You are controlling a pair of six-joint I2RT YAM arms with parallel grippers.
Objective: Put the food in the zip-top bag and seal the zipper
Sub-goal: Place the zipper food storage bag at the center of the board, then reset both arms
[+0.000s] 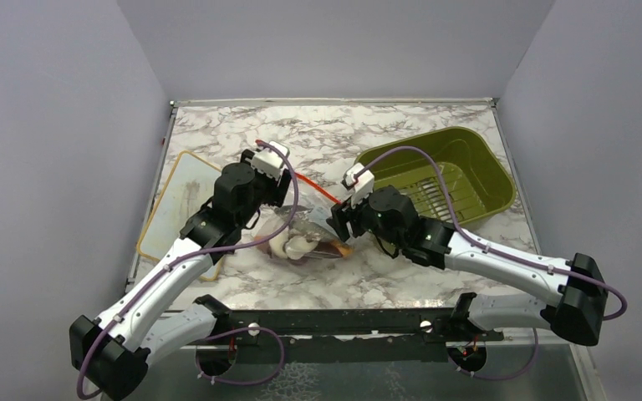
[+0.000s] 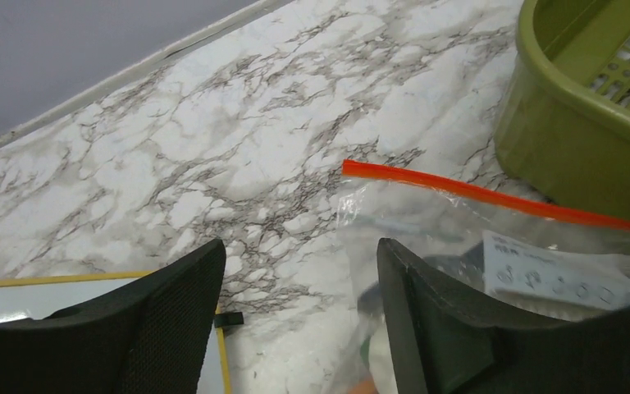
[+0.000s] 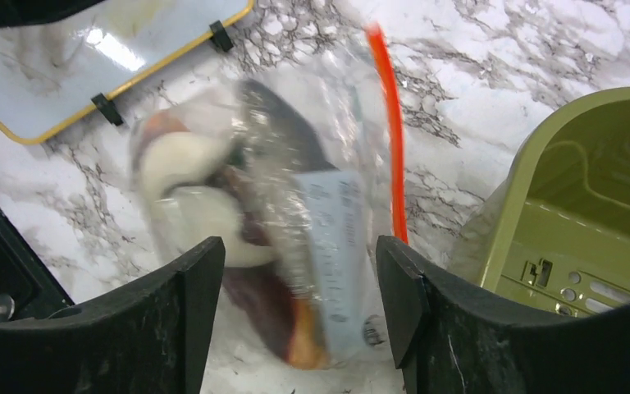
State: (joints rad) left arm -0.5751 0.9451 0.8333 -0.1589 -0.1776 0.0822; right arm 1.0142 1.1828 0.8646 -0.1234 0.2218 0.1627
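A: Top view: zip-top bag (image 1: 305, 238) mid-frame in the air above the worktop (image 1: 242, 134), food (image 1: 299, 245) inside, zipper (image 1: 318, 188) along its upper edge.
B: Left wrist: left pincer (image 2: 299, 250) spread wide, gripping nothing. Bag at lower right, near the tub (image 2: 574, 139).
A: Right wrist: right pincer (image 3: 295, 246) spread wide too, with the bag centre-frame between its fingers and the mushroom (image 3: 184, 185) inside.

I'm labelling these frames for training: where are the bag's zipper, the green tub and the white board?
zipper (image 2: 459, 190): left wrist view, middle of the red-orange strip.
olive-green tub (image 2: 566, 156): left wrist view, outer wall.
white board (image 3: 66, 66): right wrist view, bare white face.
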